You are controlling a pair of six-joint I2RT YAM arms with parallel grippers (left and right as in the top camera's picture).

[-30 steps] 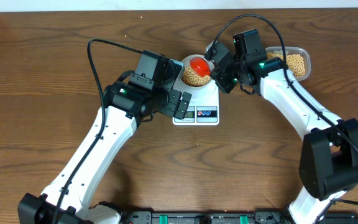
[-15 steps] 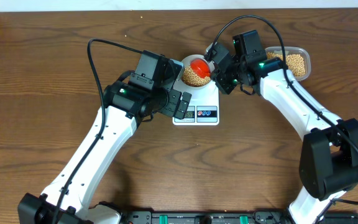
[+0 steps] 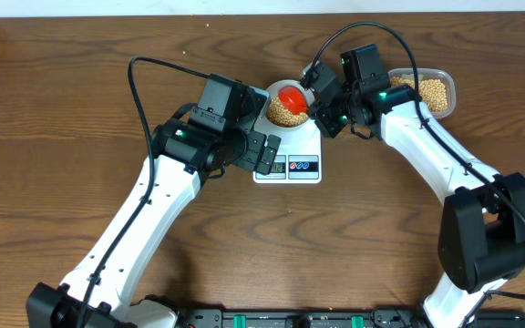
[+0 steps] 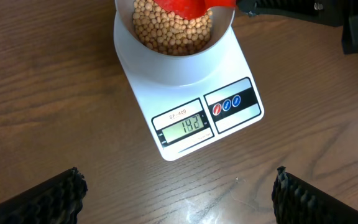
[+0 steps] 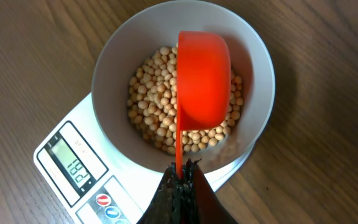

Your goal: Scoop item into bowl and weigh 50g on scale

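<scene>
1. Dark wood-grain surface (image 3: pixel 62 109) fills every view. The scale (image 4: pixel 188 94) sits near its middle, and the bowl (image 5: pixel 117 68) stands on the scale's platform.
2. Beans (image 5: pixel 151 99) lie heaped in the bowl. More sit in a clear tub (image 3: pixel 448 91) at about 3 o'clock from the bowl, well apart from it.
3. The right tool (image 5: pixel 179 171) is clamped on the thin handle of a red scoop (image 5: pixel 202 74), which hangs over the bowl with its cup tipped so that its underside faces the wrist camera.
4. The left tool (image 4: pixel 179 193) is spread wide and grips nothing. It hovers at the scale's 9 o'clock, beside the display.
5. The display (image 4: pixel 180 126) reads 182, with "SF-400" printed just above it. No unit can be read.
6. Judged step: tipping or trimming beans while watching the number. If 182 is grams of beans alone, it is far over 50, so the next move would be lifting beans back out in small amounts, rechecking each time. Whether the bowl was zeroed out cannot be told.
</scene>
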